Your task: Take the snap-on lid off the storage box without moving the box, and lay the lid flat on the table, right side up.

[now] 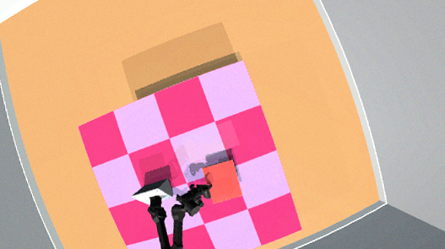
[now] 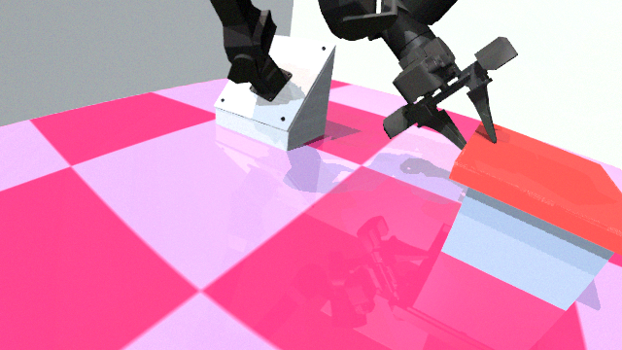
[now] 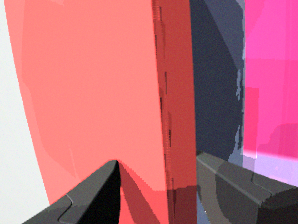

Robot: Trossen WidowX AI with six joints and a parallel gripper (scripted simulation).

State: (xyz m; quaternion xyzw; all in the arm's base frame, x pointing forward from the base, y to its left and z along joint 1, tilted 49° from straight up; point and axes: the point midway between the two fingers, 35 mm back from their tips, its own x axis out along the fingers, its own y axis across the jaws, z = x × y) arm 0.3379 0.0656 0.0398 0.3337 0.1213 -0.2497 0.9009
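The red lid (image 1: 226,185) (image 2: 544,177) (image 3: 90,90) sits on top of the pale blue storage box (image 2: 520,258), right side up, its rim overhanging the walls. No lifting of the lid shows. My gripper (image 1: 210,180) (image 2: 479,143) (image 3: 154,164) comes in at a slant and is open astride the lid's near edge. One finger is on the lid's top face, the other outside its rim. In the wrist view the rim runs between the fingers. The outer fingertip's contact is partly hidden behind the lid in the exterior view.
The checkered pink and lilac table (image 1: 227,92) (image 2: 146,194) bears everything. A white wedge-shaped stand (image 1: 150,194) (image 2: 311,114) carries the arm's base, to the left of the box. The arm folds out over the table's lower-left part in the top view.
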